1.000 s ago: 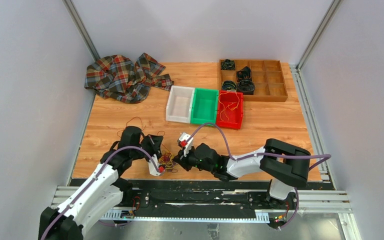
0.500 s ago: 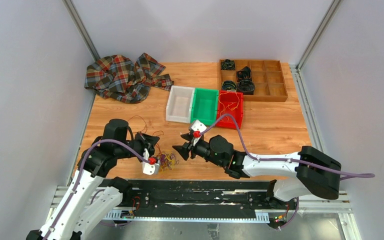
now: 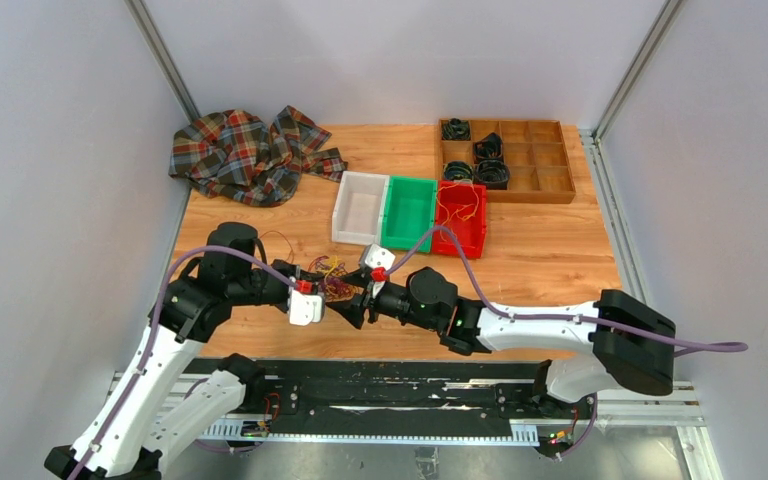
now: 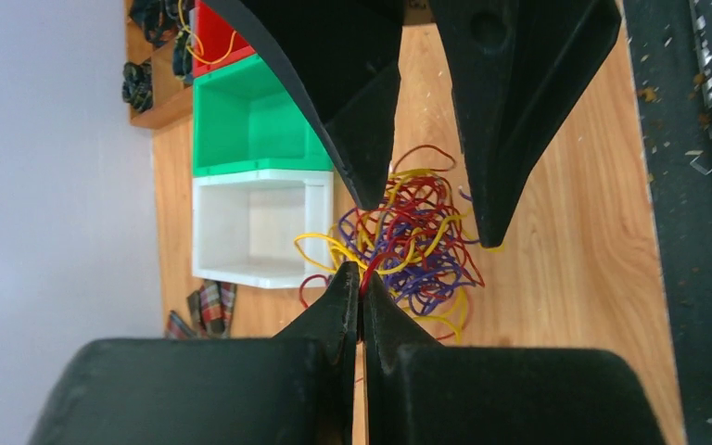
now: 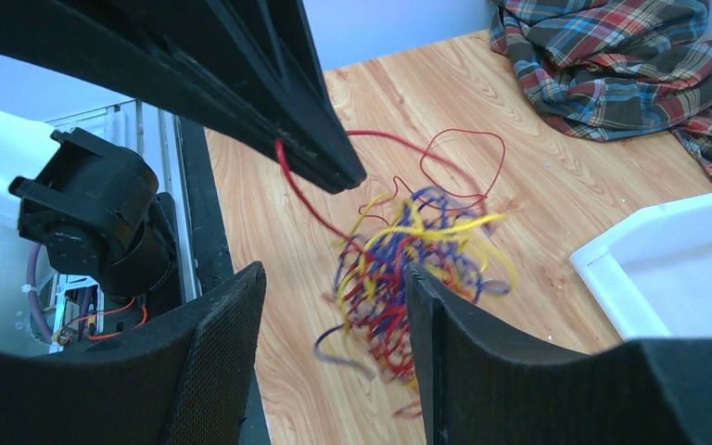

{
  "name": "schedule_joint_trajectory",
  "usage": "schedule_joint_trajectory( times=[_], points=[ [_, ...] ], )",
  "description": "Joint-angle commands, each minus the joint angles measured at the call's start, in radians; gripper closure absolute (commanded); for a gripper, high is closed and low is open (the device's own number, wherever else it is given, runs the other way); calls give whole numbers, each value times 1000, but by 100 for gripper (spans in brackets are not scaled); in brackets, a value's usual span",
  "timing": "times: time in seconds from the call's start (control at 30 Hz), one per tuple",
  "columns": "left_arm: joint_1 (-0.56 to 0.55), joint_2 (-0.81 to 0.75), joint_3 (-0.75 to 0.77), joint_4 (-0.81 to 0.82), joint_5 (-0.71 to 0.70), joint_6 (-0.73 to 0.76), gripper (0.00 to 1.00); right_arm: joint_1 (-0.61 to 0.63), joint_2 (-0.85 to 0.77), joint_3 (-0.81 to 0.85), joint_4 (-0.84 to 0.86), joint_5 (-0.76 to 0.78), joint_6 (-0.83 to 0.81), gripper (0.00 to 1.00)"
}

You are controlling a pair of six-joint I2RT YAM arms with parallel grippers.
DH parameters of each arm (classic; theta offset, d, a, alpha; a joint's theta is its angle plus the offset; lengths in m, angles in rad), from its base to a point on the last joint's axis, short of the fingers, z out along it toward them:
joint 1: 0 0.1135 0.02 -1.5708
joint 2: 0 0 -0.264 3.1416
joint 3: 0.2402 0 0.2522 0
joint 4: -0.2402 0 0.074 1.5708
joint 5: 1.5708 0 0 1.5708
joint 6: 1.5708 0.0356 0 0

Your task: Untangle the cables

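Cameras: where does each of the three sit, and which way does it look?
Top external: fixed above and behind, looking down on the table; left arm and right arm show.
Left wrist: on the left arm, looking along the left jaws, shut on a strand of the cable tangle; the open right jaws opposite.
Right wrist: on the right arm, looking past the right jaws at that tangle, plaid cloth beyond.
Shared: both wrist views show the tangle and the white bin.

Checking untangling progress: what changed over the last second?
The left end effector, shut on the tangle of wires, lifted it off the table. The right end effector opened and followed, its fingers now either side of the tangle. Bins, cloth and wooden tray stayed put.
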Motion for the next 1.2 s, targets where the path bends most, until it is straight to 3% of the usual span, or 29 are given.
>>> schedule_joint_trajectory(
  times=[0.0, 0.7, 1.17],
  points=[
    [-15, 9, 43, -6, 60, -107, 100, 11, 22, 42, 26, 1, -3, 43],
    [-71, 77, 162, -4, 147, -363, 100, 10, 69, 75, 20, 31, -3, 62],
    [-80, 99, 246, -4, 157, -417, 100, 7, 82, -96, 43, 89, 46, 80]
  ],
)
